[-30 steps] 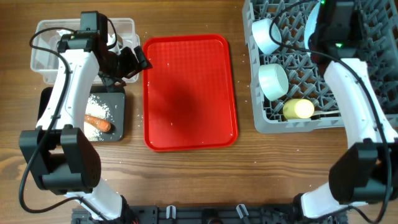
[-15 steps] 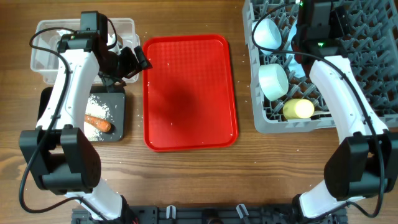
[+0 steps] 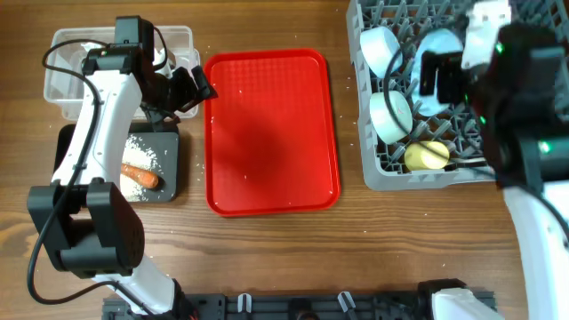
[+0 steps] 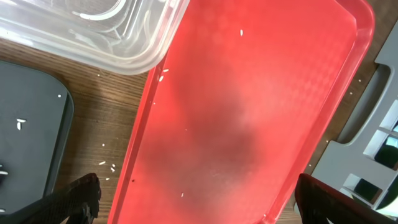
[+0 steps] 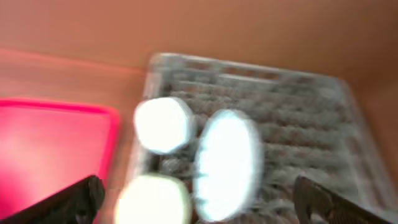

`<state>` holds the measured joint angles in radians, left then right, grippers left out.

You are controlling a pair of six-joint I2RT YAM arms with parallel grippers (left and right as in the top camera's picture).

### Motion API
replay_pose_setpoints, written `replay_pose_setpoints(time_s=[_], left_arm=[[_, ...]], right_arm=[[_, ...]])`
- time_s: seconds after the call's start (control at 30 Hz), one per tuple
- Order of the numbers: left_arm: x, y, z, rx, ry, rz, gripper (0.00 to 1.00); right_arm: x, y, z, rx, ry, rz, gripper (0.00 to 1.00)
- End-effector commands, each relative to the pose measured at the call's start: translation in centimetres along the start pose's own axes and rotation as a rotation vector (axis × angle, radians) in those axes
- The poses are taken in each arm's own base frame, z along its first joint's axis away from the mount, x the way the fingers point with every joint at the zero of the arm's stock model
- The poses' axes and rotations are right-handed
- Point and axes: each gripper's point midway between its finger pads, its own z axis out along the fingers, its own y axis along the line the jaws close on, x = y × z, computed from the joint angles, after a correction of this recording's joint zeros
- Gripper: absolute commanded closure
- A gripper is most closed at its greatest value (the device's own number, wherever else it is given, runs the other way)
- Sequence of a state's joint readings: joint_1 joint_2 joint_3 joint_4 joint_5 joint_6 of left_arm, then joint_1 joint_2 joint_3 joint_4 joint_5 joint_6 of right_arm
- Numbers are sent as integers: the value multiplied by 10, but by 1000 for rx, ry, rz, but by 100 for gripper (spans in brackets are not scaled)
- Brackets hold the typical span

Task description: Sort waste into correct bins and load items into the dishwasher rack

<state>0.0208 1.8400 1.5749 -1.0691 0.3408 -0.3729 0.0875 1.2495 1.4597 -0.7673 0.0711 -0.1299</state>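
Right gripper (image 5: 196,186), jaws wide apart and empty, has lifted clear of the large square grey lattice dishwasher rack (image 3: 378,173) at the table's 2 o'clock; half a second ago it was closed above the pegs. The large pale blue round plate (image 5: 227,162) is left in the rack, apparently on edge, at 3 o'clock of the two small pale bowls (image 3: 389,114). That placement looks finished. Left gripper (image 4: 196,190), also spread, has not moved from the red plastic serving tray (image 4: 249,112)'s 10 o'clock corner.
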Motion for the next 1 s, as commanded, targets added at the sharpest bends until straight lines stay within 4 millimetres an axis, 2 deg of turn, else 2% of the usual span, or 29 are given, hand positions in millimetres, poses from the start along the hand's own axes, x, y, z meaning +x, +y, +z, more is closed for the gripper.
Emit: replay_pose_setpoints(time_s=[0.0,0.03,0.13,0.27,0.33,0.43,0.53,0.6,0.67,0.8,0.87,0.97], left_arm=[[-1,-2,-5,4,-15,3,0],[-1,-2,-5,4,-15,3,0],[-1,-2,-5,4,-15,3,0],[-1,-2,-5,4,-15,3,0],[-1,-2,-5,4,-15,3,0],[-1,-2,-5,4,-15,3,0],[-1,-2,-5,4,-15,3,0],[-2,-2,-5,4,-15,3,0],[-2,-2,-5,4,-15,3,0],[-1,-2,-5,4,-15,3,0],[-1,-2,-5,4,-15,3,0],[-2,-2,-5,4,-15,3,0]], right_arm=[[7,75,-42,-450,-6,33,0],[13,83,-48,-502,15,30,0],[37,84,-46,-496,124,51,0],[37,77,-42,-454,126,48,0],[33,83,-44,-492,109,50,0],[13,81,-43,-484,19,34,0],[-3,64,-52,-383,-81,19,0],[-1,57,-62,-330,-187,7,0],[19,52,-66,-276,-287,5,0],[88,56,-58,-217,-502,5,0],[121,52,-47,-195,-566,136,0],[144,52,-40,-183,-641,183,0]])
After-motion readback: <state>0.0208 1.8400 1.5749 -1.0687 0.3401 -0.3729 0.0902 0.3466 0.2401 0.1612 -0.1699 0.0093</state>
